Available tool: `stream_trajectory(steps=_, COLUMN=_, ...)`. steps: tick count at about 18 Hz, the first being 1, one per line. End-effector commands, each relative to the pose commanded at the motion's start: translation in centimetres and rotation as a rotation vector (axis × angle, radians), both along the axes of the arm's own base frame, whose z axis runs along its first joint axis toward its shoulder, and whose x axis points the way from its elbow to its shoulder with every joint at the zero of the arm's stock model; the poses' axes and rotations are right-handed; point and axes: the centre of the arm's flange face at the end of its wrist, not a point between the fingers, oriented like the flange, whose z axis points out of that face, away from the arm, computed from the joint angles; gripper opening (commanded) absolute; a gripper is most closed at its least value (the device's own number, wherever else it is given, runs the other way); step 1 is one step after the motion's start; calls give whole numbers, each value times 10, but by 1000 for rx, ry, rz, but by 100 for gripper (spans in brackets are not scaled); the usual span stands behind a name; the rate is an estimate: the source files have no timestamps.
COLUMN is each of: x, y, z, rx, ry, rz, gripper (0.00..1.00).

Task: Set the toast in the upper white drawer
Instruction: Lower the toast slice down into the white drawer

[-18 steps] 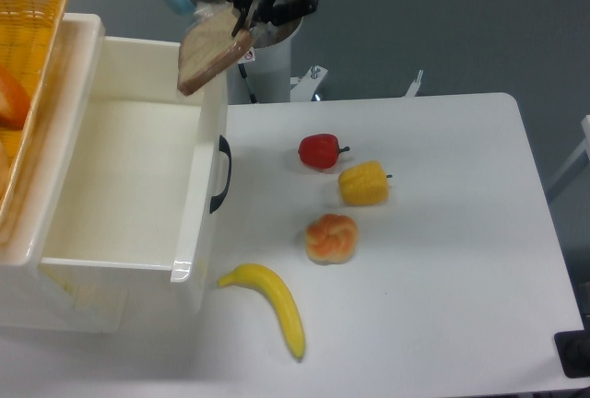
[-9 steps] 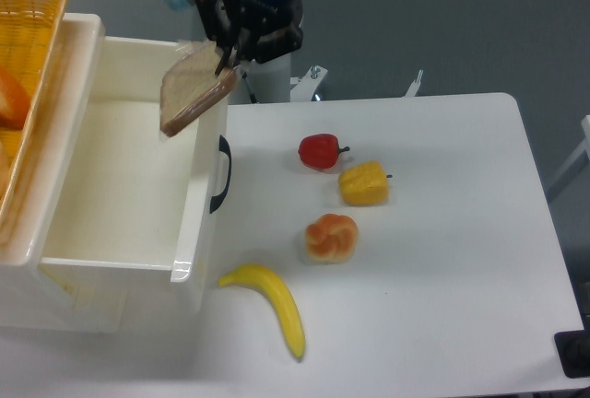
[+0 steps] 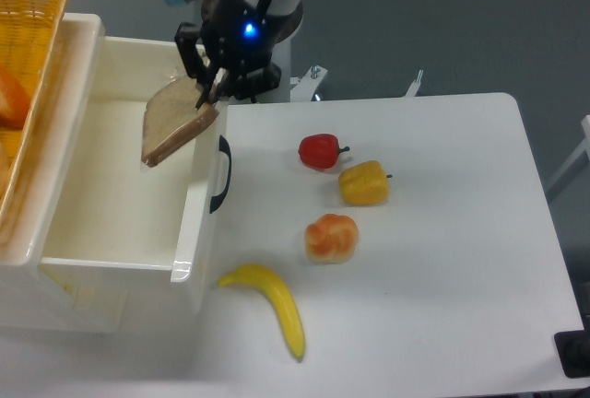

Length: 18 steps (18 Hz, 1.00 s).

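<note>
The toast (image 3: pixel 174 123), a speckled brown slice, hangs tilted over the right part of the upper white drawer (image 3: pixel 120 186), which stands pulled out with its black handle (image 3: pixel 219 173) facing the table. My gripper (image 3: pixel 206 92) is shut on the toast's upper right corner, just above the drawer's front wall. The slice's lower end dips toward the drawer's inside.
A yellow wicker basket (image 3: pixel 28 66) sits on top at the far left. On the table lie a red pepper (image 3: pixel 320 151), a yellow pepper (image 3: pixel 363 182), a golden-brown bread roll (image 3: pixel 331 238) and a banana (image 3: pixel 274 302).
My gripper has moved down and to the left with the toast, from above the drawer's back right corner to over its inside.
</note>
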Motion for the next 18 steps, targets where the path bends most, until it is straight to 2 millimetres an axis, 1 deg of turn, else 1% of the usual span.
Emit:
stream_trajectory(steps=1, x=1, y=2, z=-7, rx=-8, ry=-10, rz=-6, gripper=10)
stream_trajectory(steps=4, x=9, y=11, z=-17, rx=-24, ry=-25, rz=-28, gripper=10)
stream_trajectory(steps=6, x=19, y=16, z=-21, rx=-31, ry=-32, rz=-47, gripper=10)
stream_trajectory(steps=9, x=27, y=19, z=-26, rx=-38, ry=-40, rz=-60, gripper=11)
stream_trajectory(steps=12, x=30, y=21, z=-29, rx=-48, ry=-49, rz=-55, gripper=11)
stream_trajectory(steps=14, x=37, y=30, z=-37, rx=-64, ry=-62, rz=-65, gripper=12)
stream_trajectory(steps=15, x=38, y=33, z=-41, rx=-73, ry=-68, rz=-62, gripper=11)
stream_trajectory(steps=18, x=40, y=39, z=-45, rx=-76, ry=-68, rz=-61, gripper=12)
